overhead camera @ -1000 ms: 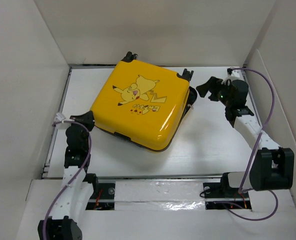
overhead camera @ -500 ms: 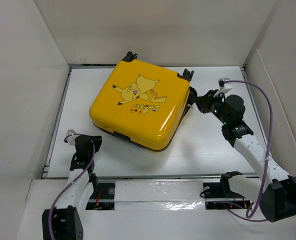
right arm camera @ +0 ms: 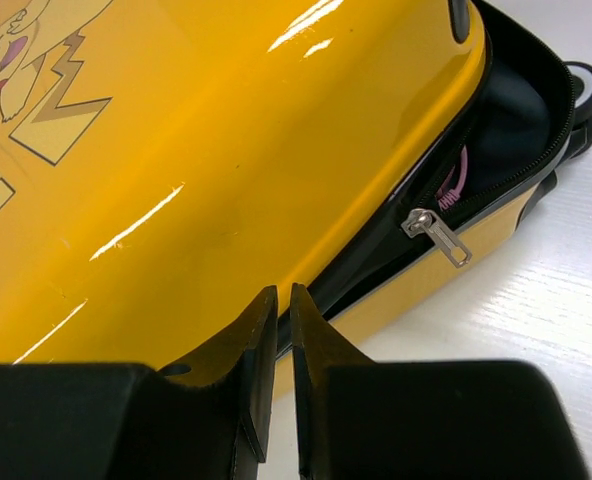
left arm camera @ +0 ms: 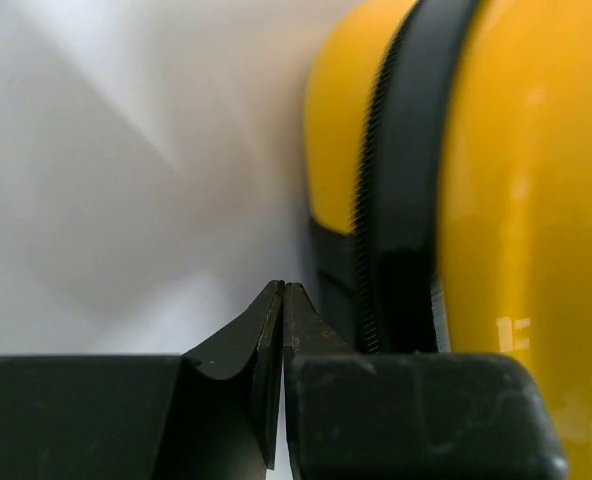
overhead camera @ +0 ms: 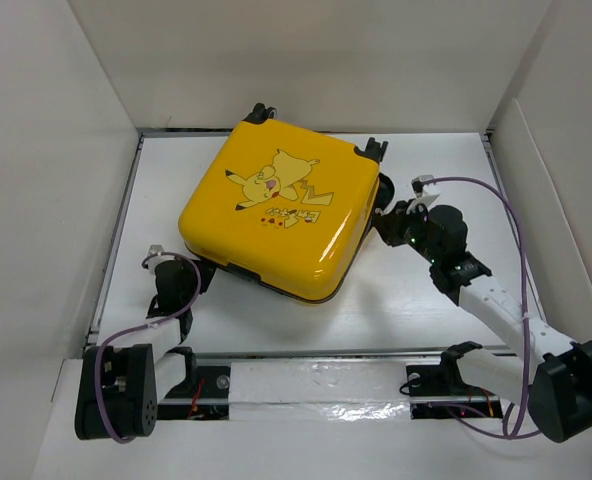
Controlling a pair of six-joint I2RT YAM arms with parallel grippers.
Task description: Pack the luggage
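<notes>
- Left arm (overhead camera: 159,345): white link, bulky black joints.
- Right arm (overhead camera: 496,303): the same white link, with black joint blocks at either end.
- Purple cable (overhead camera: 481,182) looped along each arm, with a white tag (overhead camera: 423,183) near the wrist.
- Left gripper (left arm camera: 282,287) and right gripper (right arm camera: 284,290): matte black, wedge-shaped fingers tapering to thin tips above boxy black bodies.

white table (overhead camera: 276,325) with the yellow luggage (overhead camera: 276,210) flat on it, print side up, toward the back
</notes>
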